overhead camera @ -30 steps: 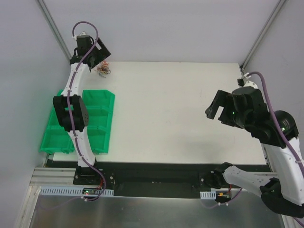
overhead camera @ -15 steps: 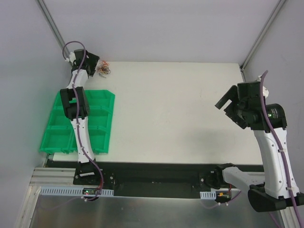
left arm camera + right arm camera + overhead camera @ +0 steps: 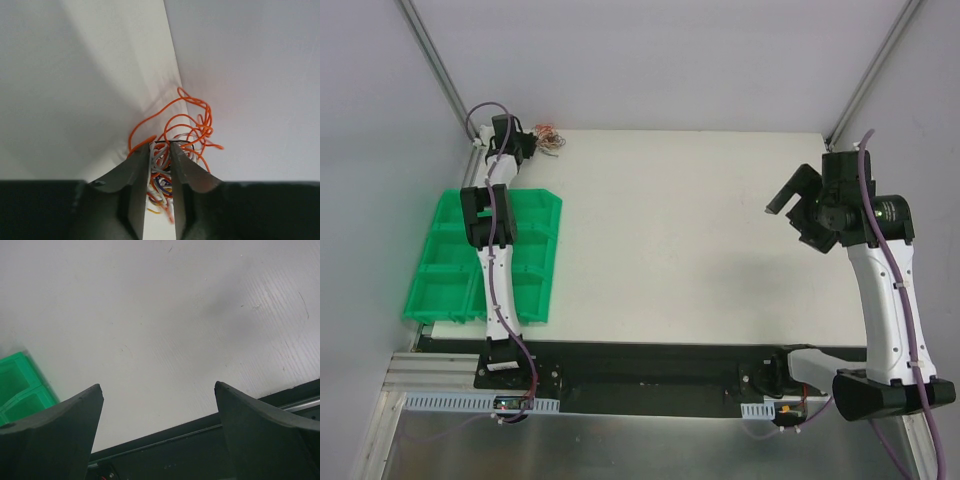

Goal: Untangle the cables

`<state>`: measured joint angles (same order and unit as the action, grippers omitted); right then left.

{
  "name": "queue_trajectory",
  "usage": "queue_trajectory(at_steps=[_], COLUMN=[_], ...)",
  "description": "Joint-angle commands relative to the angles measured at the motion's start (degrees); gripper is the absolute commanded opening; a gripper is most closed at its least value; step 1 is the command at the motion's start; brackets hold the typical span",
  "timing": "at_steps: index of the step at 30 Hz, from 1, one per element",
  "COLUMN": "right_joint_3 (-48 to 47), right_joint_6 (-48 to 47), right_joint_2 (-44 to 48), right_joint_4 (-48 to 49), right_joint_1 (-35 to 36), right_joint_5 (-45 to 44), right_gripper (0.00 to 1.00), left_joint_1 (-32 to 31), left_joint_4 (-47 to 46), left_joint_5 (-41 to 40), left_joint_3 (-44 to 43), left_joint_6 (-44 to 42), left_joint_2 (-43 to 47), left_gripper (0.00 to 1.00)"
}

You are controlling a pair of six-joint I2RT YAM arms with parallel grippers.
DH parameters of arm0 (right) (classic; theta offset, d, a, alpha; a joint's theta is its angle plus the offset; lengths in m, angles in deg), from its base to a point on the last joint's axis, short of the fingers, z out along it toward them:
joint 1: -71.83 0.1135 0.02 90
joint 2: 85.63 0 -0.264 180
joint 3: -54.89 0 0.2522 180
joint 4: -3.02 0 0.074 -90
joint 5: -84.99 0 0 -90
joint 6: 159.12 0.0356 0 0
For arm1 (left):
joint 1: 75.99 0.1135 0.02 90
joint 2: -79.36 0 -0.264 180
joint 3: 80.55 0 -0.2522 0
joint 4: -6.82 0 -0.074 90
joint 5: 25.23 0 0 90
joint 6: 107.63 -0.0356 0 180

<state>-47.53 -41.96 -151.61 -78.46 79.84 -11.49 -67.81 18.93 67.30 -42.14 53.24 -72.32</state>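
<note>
1. Nearest, right claw (image 3: pixel 157 386): jaws wide, holding nothing, above bare worktop (image 3: pixel 690 230), right side.
2. Mid-left: green tray (image 3: pixel 542 208) at worktop edge.
3. Far-left corner: cables (image 3: pixel 549 139), one orange/white clump by the wall. Left claw (image 3: pixel 160 144) narrow, pinching strands of it.
4. Step, prob.: first grip on tangle. Next calls for: carry clump toward centre, right claw takes a separate strand, pull apart gently.
</note>
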Motion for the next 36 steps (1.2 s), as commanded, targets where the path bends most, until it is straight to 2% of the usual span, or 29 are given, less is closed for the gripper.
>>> queue_trajectory(at_steps=[1, 5, 10, 14, 17, 20, 23, 28, 29, 30, 33, 36], right_joint_3=[-3.8, -4.7, -4.1, -0.6, 3.2, 7.4, 12.9, 28.7, 30.9, 32.8, 35.5, 34.8], right_joint_6=[-3.9, -8.4, -13.1, -14.5, -15.6, -17.4, -18.6, -11.4, -10.2, -9.7, -9.8, -12.6], right_joint_2=[-1.7, -4.2, -7.2, -8.6, -8.7, -8.5, -6.9, 2.2, 3.5, 4.6, 6.8, 5.3], right_joint_4=[1.8, 3.3, 5.8, 9.5, 11.3, 11.4, 12.5, 24.4, 25.7, 26.4, 26.3, 23.1], right_joint_1=[-1.2, -1.2, -1.2, -1.2, -1.0, 0.8, 5.9, 14.0, 15.0, 15.9, 17.7, 20.4], right_joint_5=[4.5, 9.9, 17.0, 25.1, 30.4, 32.7, 33.3, 37.6, 37.9, 38.0, 35.6, 31.5], right_gripper=[0.96, 0.96, 0.96, 0.96, 0.96, 0.96, 0.96, 0.96, 0.96, 0.96, 0.96, 0.96], left_joint_1=[-1.2, -3.3, -8.0, -15.6, -21.0, -27.1, -33.7, -44.6, -45.5, -46.0, -46.4, -46.7], left_joint_4=[-3.1, -3.0, 0.1, 1.4, 4.9, 5.9, 5.5, 4.9, 4.9, 4.9, 6.7, 10.9], left_joint_5=[3.6, 9.6, 14.9, 14.1, 14.4, 13.8, 14.4, 8.0, 7.8, 8.3, 11.3, 13.5], left_joint_3=[-2.2, 4.5, 21.2, 38.0, 46.2, 56.9, 66.0, 76.2, 77.0, 77.4, 77.5, 77.8], left_joint_6=[-2.7, -9.7, -23.3, -32.6, -38.4, -37.1, -33.4, -29.2, -28.8, -28.3, -28.8, -32.9], left_joint_2=[0.9, 6.4, 20.1, 34.0, 42.5, 50.1, 56.0, 64.0, 64.5, 64.4, 65.2, 69.4], left_gripper=[0.10, 0.00, 0.00, 0.00, 0.00, 0.00, 0.00, 0.00, 0.02, 0.08, 0.29, 0.53])
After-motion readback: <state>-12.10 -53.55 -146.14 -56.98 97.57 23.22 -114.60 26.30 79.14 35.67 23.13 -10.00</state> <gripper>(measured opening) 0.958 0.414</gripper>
